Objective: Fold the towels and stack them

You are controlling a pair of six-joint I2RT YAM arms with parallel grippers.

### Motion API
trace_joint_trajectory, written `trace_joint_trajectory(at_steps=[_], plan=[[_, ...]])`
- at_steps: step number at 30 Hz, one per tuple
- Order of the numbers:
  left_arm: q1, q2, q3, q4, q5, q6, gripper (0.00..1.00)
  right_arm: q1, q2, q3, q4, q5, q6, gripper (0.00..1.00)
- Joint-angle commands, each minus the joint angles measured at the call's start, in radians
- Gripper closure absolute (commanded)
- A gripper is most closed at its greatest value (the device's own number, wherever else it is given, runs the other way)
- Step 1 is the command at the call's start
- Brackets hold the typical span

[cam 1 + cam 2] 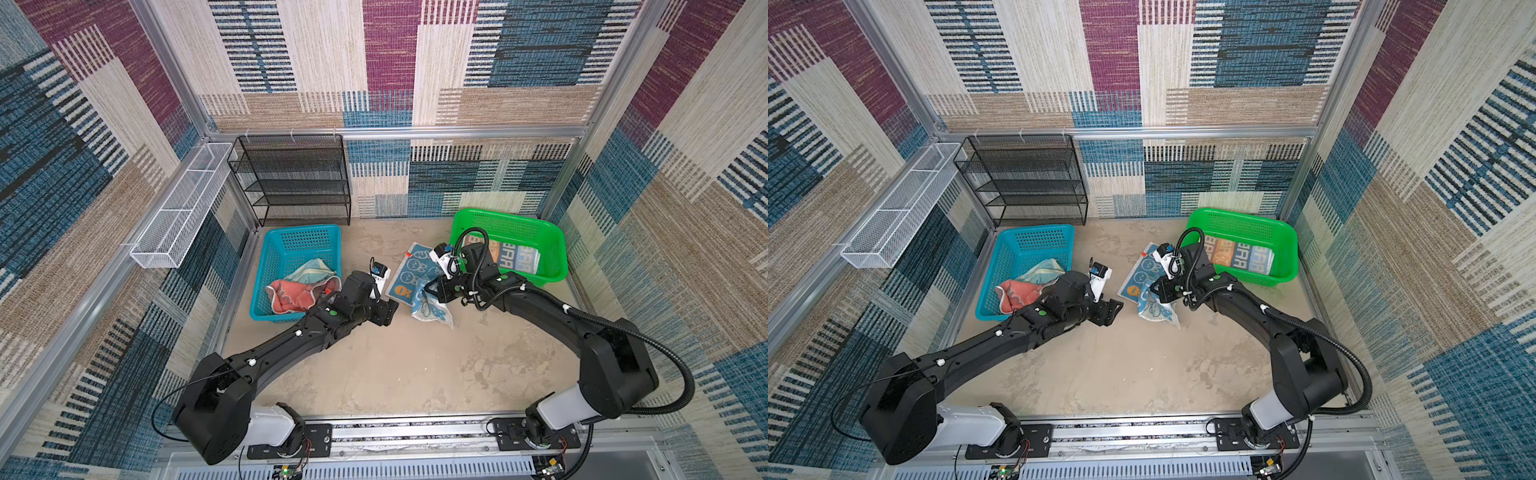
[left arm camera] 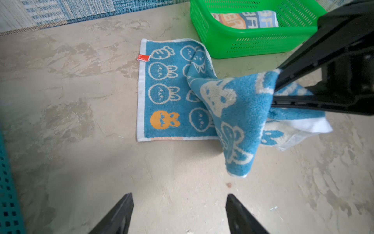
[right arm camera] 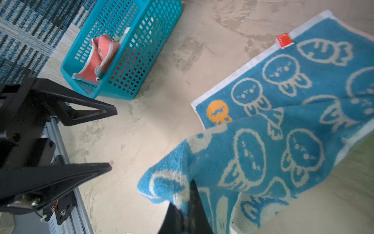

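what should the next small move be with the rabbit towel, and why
Probably the left gripper, open and empty over the table, should ease forward and pinch the drooping corner of the blue rabbit towel. The right gripper is shut on one spot of its lifted edge, so the cloth hangs bunched; two grips would likely fold it squarer.

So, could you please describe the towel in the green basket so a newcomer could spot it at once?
Find the green basket, far right on the table. The lettered towel lies folded inside. Unlike the rabbit towel outside, it bears block letters on orange and blue panels.
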Motion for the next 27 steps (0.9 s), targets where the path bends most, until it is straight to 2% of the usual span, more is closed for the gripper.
trace_joint_trajectory(at_steps=[1, 8, 11, 16, 18, 21, 24, 25, 26, 27], plan=[[-0.011, 0.019, -0.006, 0.084, 0.024, 0.022, 0.22, 0.003, 0.047, 0.03, 0.06, -0.07, -0.01, 0.98], [-0.046, 0.094, 0.01, 0.15, 0.075, 0.06, 0.2, 0.003, 0.125, 0.092, 0.034, -0.026, -0.009, 0.93], [-0.072, 0.14, 0.005, 0.212, 0.028, 0.109, 0.2, 0.003, 0.135, 0.105, 0.032, -0.03, -0.013, 0.93], [-0.071, 0.23, 0.035, 0.288, -0.03, 0.074, 0.23, 0.004, 0.113, 0.087, 0.035, -0.022, -0.022, 0.91], [-0.071, 0.272, 0.086, 0.245, -0.016, 0.066, 0.33, 0.003, 0.103, 0.077, 0.029, -0.009, -0.029, 0.9], [-0.069, 0.328, 0.158, 0.168, -0.012, 0.06, 0.56, 0.003, 0.099, 0.068, 0.016, 0.017, -0.04, 0.88], [-0.066, 0.347, 0.171, 0.155, 0.001, 0.057, 0.71, 0.003, 0.098, 0.065, 0.005, 0.046, -0.048, 0.84], [-0.066, 0.346, 0.164, 0.16, 0.009, 0.054, 0.79, 0.003, 0.097, 0.062, -0.001, 0.063, -0.05, 0.82], [-0.066, 0.342, 0.157, 0.164, 0.013, 0.051, 0.94, 0.004, 0.099, 0.062, -0.004, 0.077, -0.052, 0.81], [-0.066, 0.336, 0.149, 0.166, 0.015, 0.048, 1.0, 0.003, 0.097, 0.062, -0.008, 0.097, -0.053, 0.8]])
